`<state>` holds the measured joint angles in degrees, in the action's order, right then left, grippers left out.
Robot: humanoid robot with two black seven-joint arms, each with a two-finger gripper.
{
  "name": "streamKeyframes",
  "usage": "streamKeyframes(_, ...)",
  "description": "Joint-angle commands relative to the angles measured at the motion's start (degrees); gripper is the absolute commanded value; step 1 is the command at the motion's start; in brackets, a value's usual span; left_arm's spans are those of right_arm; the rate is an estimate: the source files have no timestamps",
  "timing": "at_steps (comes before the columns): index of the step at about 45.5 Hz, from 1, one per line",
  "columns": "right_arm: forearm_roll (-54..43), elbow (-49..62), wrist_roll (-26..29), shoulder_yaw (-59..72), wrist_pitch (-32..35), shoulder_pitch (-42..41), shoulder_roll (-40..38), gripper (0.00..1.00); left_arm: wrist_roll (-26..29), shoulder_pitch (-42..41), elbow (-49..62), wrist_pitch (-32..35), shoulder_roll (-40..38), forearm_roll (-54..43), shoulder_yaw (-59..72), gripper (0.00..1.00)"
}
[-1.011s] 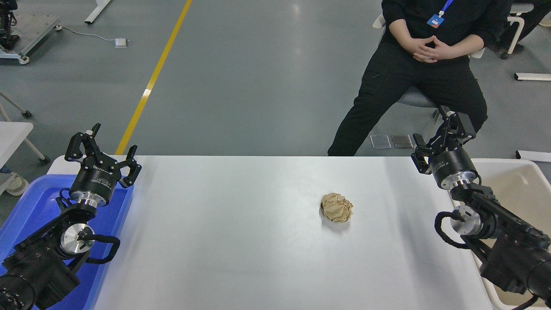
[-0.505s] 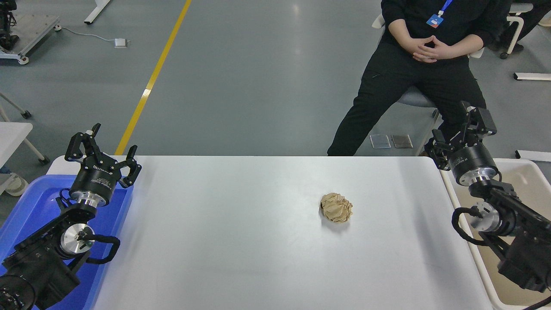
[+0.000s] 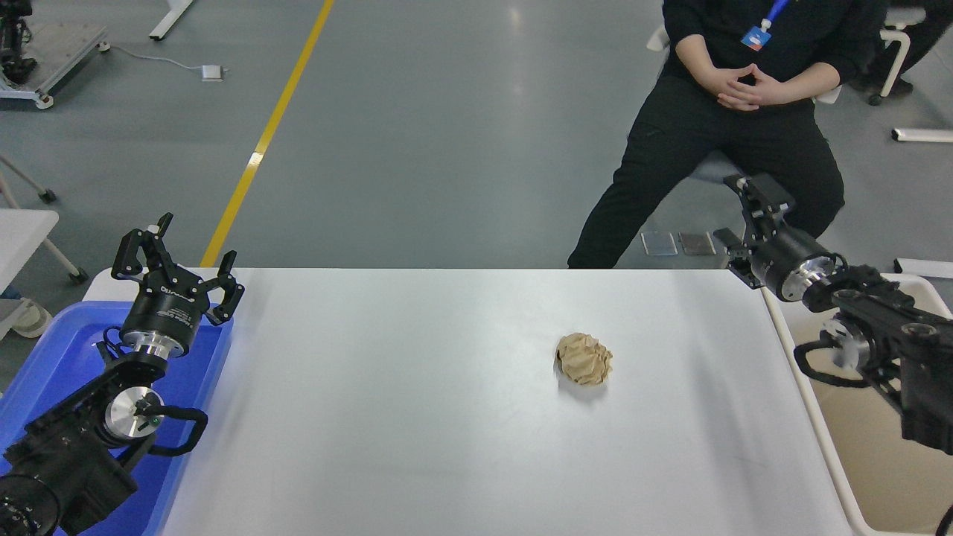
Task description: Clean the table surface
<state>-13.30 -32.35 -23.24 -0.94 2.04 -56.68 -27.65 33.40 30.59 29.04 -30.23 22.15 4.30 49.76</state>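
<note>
The white table surface [image 3: 417, 417] fills the lower middle of the head view. A crumpled ball of brown paper [image 3: 584, 359] lies on it, right of centre. My right gripper [image 3: 741, 212] is open and empty, raised above the table's far right corner, well away from the paper ball and pointing up and to the left. My left gripper [image 3: 175, 249] is open and empty, parked at the lower left over the far end of the blue tray.
A shallow blue tray [image 3: 52, 365] sits at the table's left edge under the left arm. A beige-white bin [image 3: 878, 447] stands off the right edge under the right arm. A person in black [image 3: 737, 112] sits beyond the far right corner, hands clasped.
My right arm has barely moved, but its gripper has turned to point further left. The paper ball and left arm have not moved.
</note>
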Motion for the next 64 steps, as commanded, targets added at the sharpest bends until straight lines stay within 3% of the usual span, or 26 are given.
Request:
streamKeyframes(1,-3.7,6.5,3.6,14.7,3.7,-8.2,-0.6,0.99,0.0,0.0,0.1,0.0,0.0,0.0,0.0,1.0)
streamKeyframes(10,-16.2,8.3,3.3,26.8,4.2,-14.2,0.0,0.99,0.0,0.0,0.1,0.0,0.0,0.0,0.0,1.0)
streamKeyframes(28,-40.6,7.2,2.4,34.2,3.9,-23.3,6.8,0.99,0.0,0.0,0.1,0.0,0.0,0.0,0.0,1.0)
streamKeyframes(45,-44.3,1.9,-1.3,46.7,4.3,-30.5,20.0,0.99,0.0,0.0,0.1,0.0,0.1,0.0,0.0,1.0)
streamKeyframes(64,-50.7,-7.7,-4.1,49.1,6.0,-29.9,24.4,0.99,0.0,0.0,0.1,0.0,0.0,0.0,0.1,1.0)
